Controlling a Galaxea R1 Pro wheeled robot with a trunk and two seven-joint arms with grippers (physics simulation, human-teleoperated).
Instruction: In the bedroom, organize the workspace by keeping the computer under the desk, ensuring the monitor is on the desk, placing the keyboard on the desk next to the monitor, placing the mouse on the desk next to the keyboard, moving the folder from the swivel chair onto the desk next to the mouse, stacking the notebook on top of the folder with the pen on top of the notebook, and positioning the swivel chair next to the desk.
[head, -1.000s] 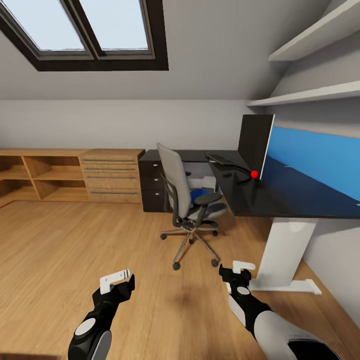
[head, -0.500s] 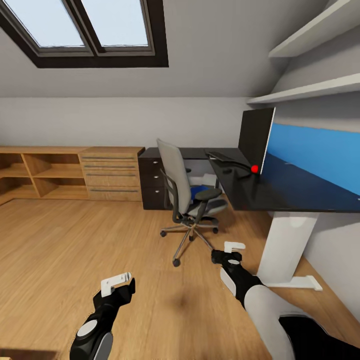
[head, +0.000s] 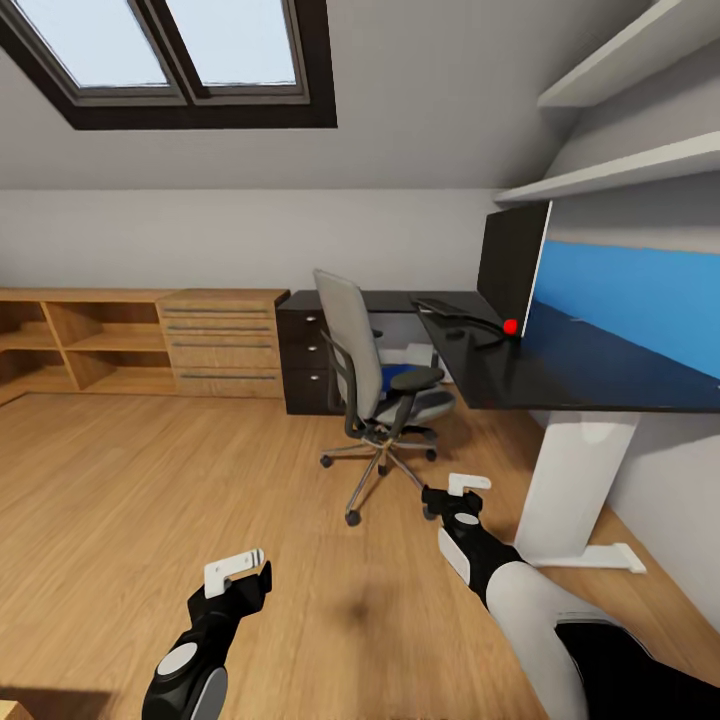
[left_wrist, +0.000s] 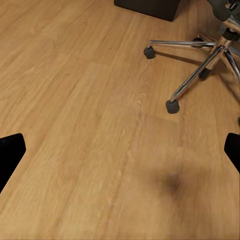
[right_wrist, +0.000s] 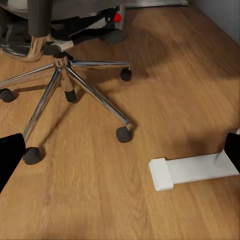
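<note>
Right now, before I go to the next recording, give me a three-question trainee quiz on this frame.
1. True or false: the blue folder lies on the swivel chair.
2. The monitor stands on: A) the desk B) the floor C) the wooden shelving.
3. Which gripper is nearer the chair's base?

Key: 1 true. 2 A. 3 the right gripper; the left gripper hangs further back over bare floor.

Right gripper (head: 455, 492) apparently nearer swivel chair (head: 372, 390).

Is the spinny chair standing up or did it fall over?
Standing up. The swivel chair has its backrest upright and its chrome base's castors resting on the wooden floor, beside the desk.
</note>
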